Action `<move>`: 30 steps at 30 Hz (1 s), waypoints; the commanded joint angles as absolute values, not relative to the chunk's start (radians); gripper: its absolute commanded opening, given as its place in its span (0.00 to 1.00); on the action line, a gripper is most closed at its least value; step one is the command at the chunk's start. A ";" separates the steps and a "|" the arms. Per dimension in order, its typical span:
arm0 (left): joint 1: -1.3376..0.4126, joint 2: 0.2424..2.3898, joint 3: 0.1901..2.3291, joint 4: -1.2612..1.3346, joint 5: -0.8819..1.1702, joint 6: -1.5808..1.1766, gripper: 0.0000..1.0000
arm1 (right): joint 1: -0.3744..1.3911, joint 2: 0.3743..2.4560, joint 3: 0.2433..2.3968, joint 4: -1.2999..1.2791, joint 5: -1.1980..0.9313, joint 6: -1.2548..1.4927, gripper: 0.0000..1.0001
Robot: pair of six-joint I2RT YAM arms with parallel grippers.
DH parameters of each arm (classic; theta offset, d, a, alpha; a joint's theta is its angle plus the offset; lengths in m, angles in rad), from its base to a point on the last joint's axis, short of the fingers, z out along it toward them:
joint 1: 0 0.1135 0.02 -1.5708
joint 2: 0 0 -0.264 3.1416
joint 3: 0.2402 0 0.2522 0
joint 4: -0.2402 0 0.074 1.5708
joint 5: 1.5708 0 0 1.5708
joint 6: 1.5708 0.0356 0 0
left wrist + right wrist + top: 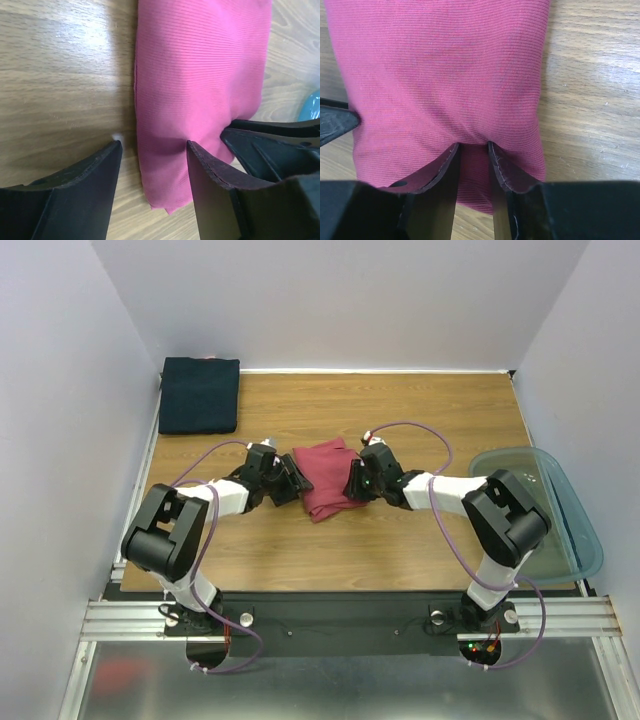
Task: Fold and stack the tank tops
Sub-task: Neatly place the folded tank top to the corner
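The rose-red tank top [322,478] lies near the middle of the wooden table [400,560], folded into a small, thick packet with smooth ribbed cloth on top. The navy tank top [199,395] rests flat as a neat rectangle in the far left corner, well apart from the red one. A see-through blue-green plastic tub [575,530] sits at the right edge of the table, just beside the right arm [500,515], and nothing lies between the two tops. The two grippers close in on the red packet from opposite sides and cover both of its ends in the top view. The left gripper [154,146] stands wide and holds nothing: it straddles the cloth's long edge, one finger over bare wood and the other over the cloth. The right gripper [472,146] is narrow, its fingertips pressed into the cloth, which puckers around them with a ridge pinched between. In each wrist view a finger of the other gripper shows at the side, close to the cloth. The left arm [165,535] and the right arm both bend at the elbow and angle their forearms inward and low toward the middle of the table.
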State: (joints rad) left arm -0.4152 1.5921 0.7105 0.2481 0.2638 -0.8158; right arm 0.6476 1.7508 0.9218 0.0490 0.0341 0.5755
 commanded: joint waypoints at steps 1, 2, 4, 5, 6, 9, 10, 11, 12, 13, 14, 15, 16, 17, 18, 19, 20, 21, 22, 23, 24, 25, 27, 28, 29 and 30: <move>-0.407 1.624 0.690 0.321 0.293 -0.805 0.66 | 0.643 1.763 0.884 0.021 0.057 0.583 0.34; -0.407 1.632 0.692 0.322 0.276 -0.804 0.66 | 0.643 1.764 0.881 0.025 0.057 0.584 0.34; -0.407 1.664 0.698 0.321 0.270 -0.802 0.66 | 0.644 1.769 0.876 0.025 0.058 0.584 0.34; -0.407 1.675 0.699 0.319 0.265 -0.799 0.66 | 0.643 1.770 0.873 0.023 0.060 0.584 0.34; -0.407 1.690 0.699 0.322 0.262 -0.801 0.66 | 0.641 1.769 0.870 0.025 0.063 0.583 0.34; -0.407 1.719 0.701 0.327 0.258 -0.804 0.66 | 0.641 1.769 0.865 0.025 0.066 0.580 0.34; -0.407 1.726 0.701 0.328 0.258 -0.805 0.66 | 0.638 1.769 0.865 0.023 0.066 0.580 0.34; -0.408 1.729 0.701 0.330 0.256 -0.805 0.66 | 0.637 1.769 0.870 0.023 0.058 0.580 0.34; -0.410 1.736 0.701 0.331 0.255 -0.810 0.65 | 0.637 1.769 0.868 0.025 0.057 0.580 0.34; -0.414 1.740 0.701 0.334 0.250 -0.810 0.65 | 0.637 1.767 0.873 0.025 0.049 0.578 0.34; -0.414 1.740 0.700 0.334 0.247 -0.811 0.65 | 0.637 1.767 0.874 0.025 0.049 0.580 0.34; -0.417 1.744 0.701 0.336 0.244 -0.811 0.63 | 0.637 1.766 0.876 0.025 0.048 0.578 0.34; -0.419 1.749 0.707 0.334 0.242 -0.811 0.63 | 0.635 1.766 0.877 0.025 0.043 0.578 0.34; -0.422 1.752 0.710 0.334 0.241 -0.811 0.62 | 0.637 1.764 0.879 0.025 0.041 0.580 0.34; -0.423 1.759 0.712 0.334 0.239 -0.810 0.59 | 0.635 1.764 0.884 0.025 0.041 0.578 0.34; -0.426 1.764 0.719 0.334 0.238 -0.810 0.57 | 0.634 1.760 0.885 0.022 0.037 0.578 0.34; -0.426 1.769 0.724 0.330 0.236 -0.808 0.52 | 0.634 1.758 0.887 0.023 0.034 0.577 0.34; -0.428 1.779 0.730 0.327 0.235 -0.807 0.50 | 0.634 1.756 0.890 0.021 0.031 0.578 0.34; -0.431 1.782 0.738 0.325 0.232 -0.805 0.46 | 0.634 1.750 0.890 0.023 0.026 0.577 0.35; -0.433 1.789 0.742 0.319 0.230 -0.801 0.42 | 0.634 1.749 0.893 0.023 0.022 0.575 0.35; -0.434 1.798 0.755 0.307 0.224 -0.798 0.33 | 0.635 1.744 0.894 0.021 0.021 0.575 0.35; -0.434 1.802 0.762 0.298 0.219 -0.793 0.26 | 0.634 1.741 0.894 0.020 0.020 0.574 0.35; -0.436 1.812 0.782 0.270 0.201 -0.772 0.01 | 0.632 1.735 0.897 0.020 0.020 0.572 0.39; -0.436 1.813 0.807 0.253 0.187 -0.761 0.00 | 0.632 1.732 0.897 0.017 0.020 0.571 0.41; -0.436 1.813 0.822 0.211 0.151 -0.749 0.00 | 0.632 1.718 0.906 0.014 0.014 0.571 0.51; -0.434 1.810 0.842 0.181 0.123 -0.735 0.00 | 0.632 1.710 0.910 0.011 0.009 0.571 0.57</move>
State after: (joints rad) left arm -0.4282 1.7741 0.8013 0.3843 0.2592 -0.8173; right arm 0.6407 1.7405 0.9028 0.0887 0.0105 0.5808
